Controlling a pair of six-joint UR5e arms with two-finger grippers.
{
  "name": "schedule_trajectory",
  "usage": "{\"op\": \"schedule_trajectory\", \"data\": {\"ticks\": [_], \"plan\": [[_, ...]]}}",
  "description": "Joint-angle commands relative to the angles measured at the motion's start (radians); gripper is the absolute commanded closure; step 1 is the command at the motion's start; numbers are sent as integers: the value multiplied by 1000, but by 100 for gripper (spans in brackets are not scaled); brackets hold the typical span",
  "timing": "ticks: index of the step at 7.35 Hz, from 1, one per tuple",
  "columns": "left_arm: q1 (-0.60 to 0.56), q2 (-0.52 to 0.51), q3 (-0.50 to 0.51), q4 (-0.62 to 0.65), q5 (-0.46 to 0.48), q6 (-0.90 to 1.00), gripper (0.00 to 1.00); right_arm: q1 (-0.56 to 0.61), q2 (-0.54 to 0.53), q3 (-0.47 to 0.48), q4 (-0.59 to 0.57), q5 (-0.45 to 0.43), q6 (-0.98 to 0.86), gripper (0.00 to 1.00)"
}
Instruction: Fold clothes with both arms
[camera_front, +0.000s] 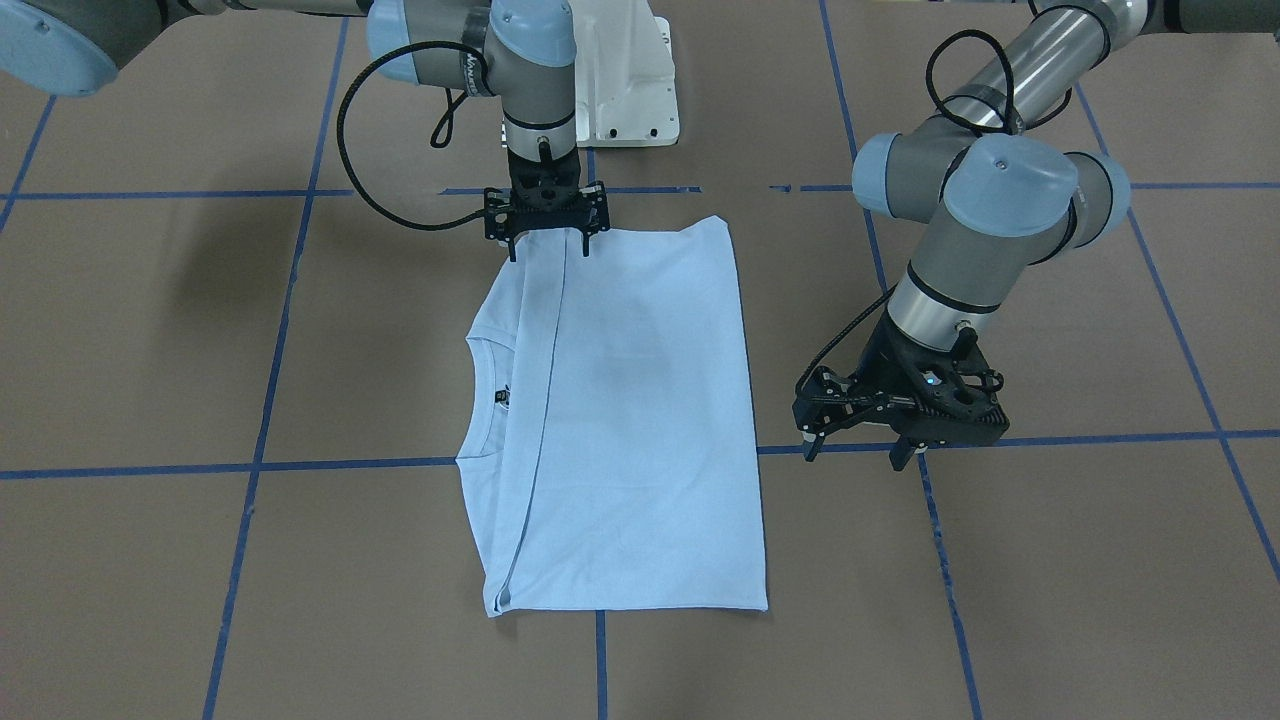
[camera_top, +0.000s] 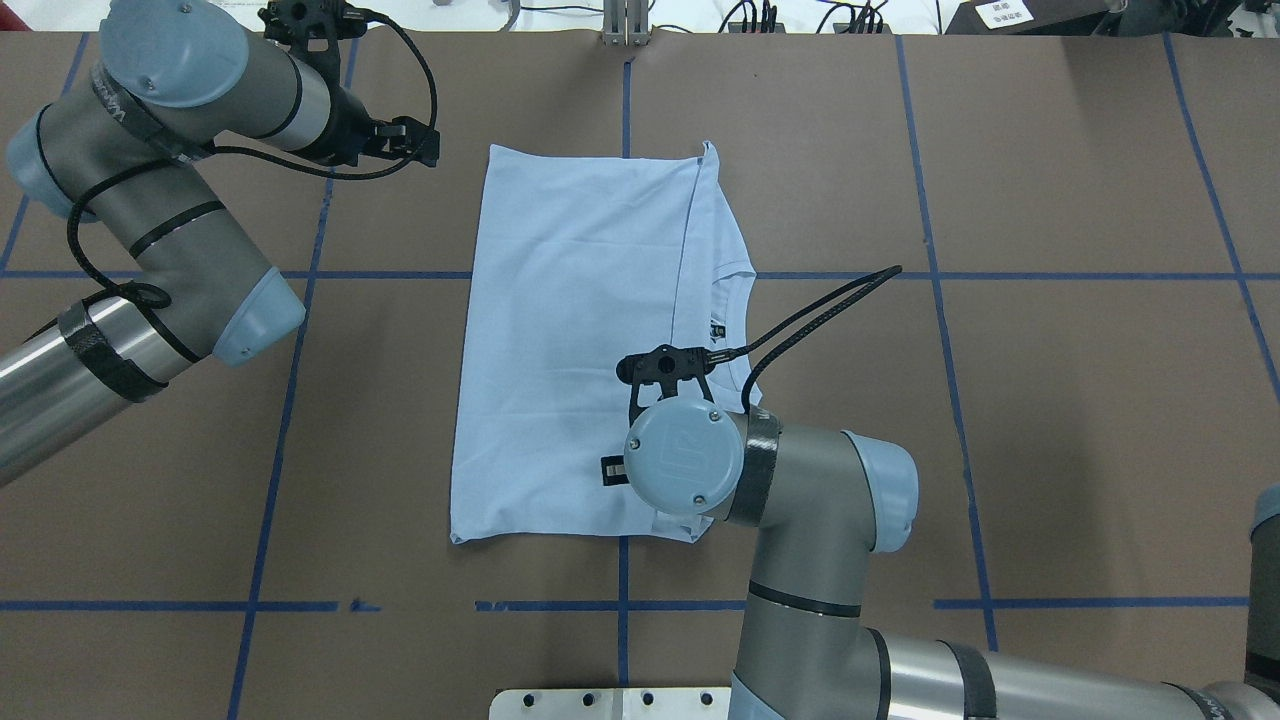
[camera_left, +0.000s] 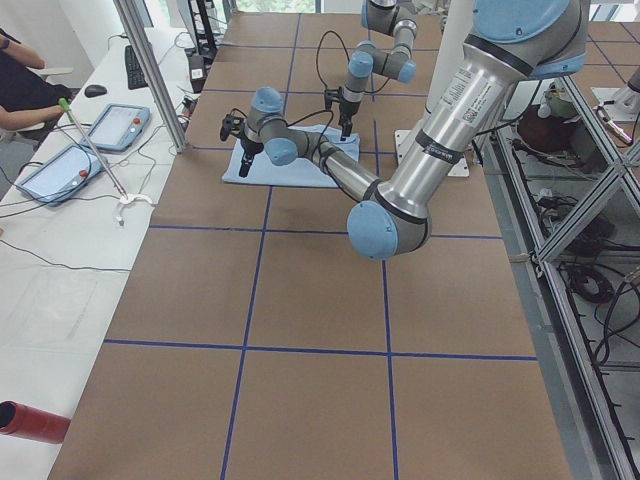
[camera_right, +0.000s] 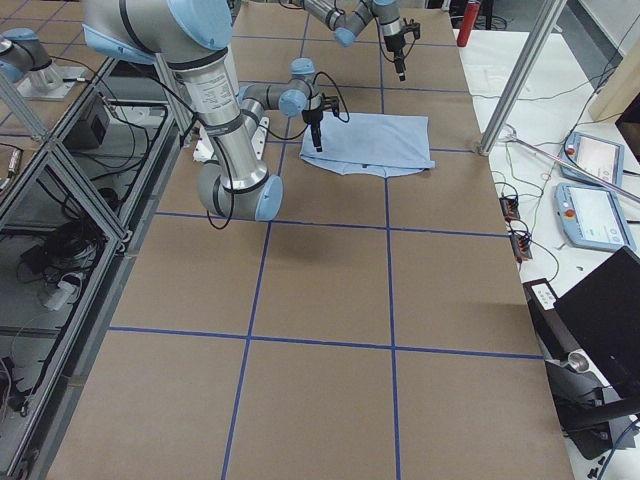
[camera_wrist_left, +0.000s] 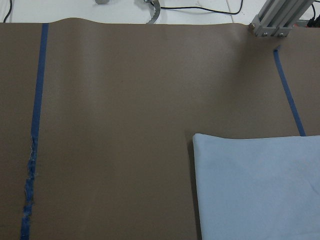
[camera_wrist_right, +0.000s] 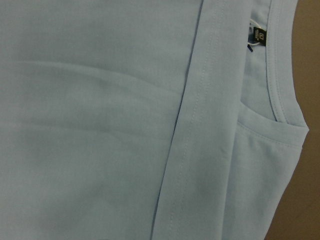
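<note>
Closest to our side of the bench (camera_top: 1050, 400), the right arm (camera_top: 800, 480) stands upright over the near edge of the T-shirt (camera_top: 570, 330). Its jaws are spread and grip nothing, tips low at the cloth, likely to take that edge for the next fold. The shirt lies flat mid-bench, folded to a rectangle, its collar (camera_top: 738, 300) showing on our right. Farther out, the left arm (camera_top: 190, 250) hangs just beside the far left corner, jaws wide and empty, placed, we judge, to take that corner.
</note>
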Motion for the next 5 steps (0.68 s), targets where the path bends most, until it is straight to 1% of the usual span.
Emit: {"op": "schedule_trajectory", "data": {"ticks": [1,3,5], "plan": [[2,-1,1,-3,0,-4,0,-21,59,-57,-84,1,-12,0],[2,-1,2,-5,0,-4,0,-21,64,-58,-144,2,-19,0],[4,-1,2,-6,-2,-9,0,-21,61,-62,-169,7,-38,0]]}}
